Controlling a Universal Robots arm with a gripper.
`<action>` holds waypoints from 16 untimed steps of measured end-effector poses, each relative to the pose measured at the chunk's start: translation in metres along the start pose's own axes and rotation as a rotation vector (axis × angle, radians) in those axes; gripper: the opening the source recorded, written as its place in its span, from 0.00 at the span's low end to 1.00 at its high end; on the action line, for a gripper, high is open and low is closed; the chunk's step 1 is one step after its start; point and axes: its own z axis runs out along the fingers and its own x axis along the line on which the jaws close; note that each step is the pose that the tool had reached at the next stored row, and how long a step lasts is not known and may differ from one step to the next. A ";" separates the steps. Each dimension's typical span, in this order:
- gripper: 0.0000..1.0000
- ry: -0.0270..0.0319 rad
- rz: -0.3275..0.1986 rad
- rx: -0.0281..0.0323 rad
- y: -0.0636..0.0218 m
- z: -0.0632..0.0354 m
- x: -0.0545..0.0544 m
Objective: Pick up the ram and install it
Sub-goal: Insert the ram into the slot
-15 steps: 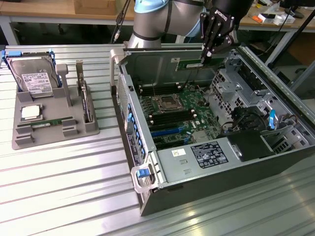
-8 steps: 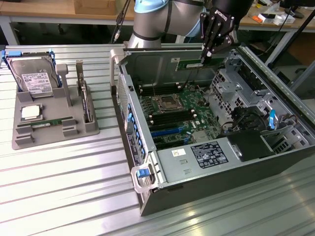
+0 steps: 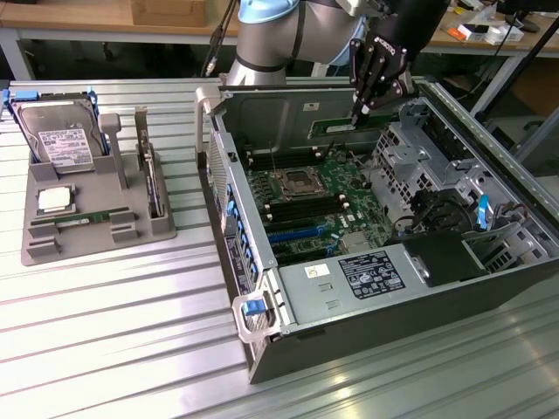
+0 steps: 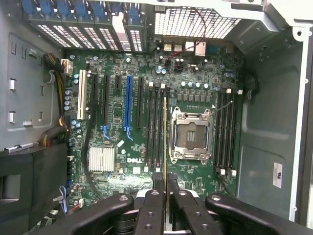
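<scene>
hand (image 4: pixel 166 176) grips ram (image 4: pixel 165 128) edge-on, clear above memory slots (image 4: pixel 153 132)

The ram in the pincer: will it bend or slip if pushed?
Probably stiff: the ram shows a straight thin edge, no sag. Likely light, being so thin. It might pivot, as the pincer pinches only its flat faces.

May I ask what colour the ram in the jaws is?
The ram is green, clearest in the exterior view.
</scene>
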 end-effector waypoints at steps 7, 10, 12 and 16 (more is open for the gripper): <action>0.13 0.0033 0.000 -0.0002 0.0006 0.0142 0.000; 0.13 0.0055 0.000 -0.0003 0.0016 0.0178 0.000; 0.13 0.0070 0.000 -0.0004 0.0017 0.0196 0.000; 0.13 0.0116 0.001 -0.0007 0.0022 0.0247 0.001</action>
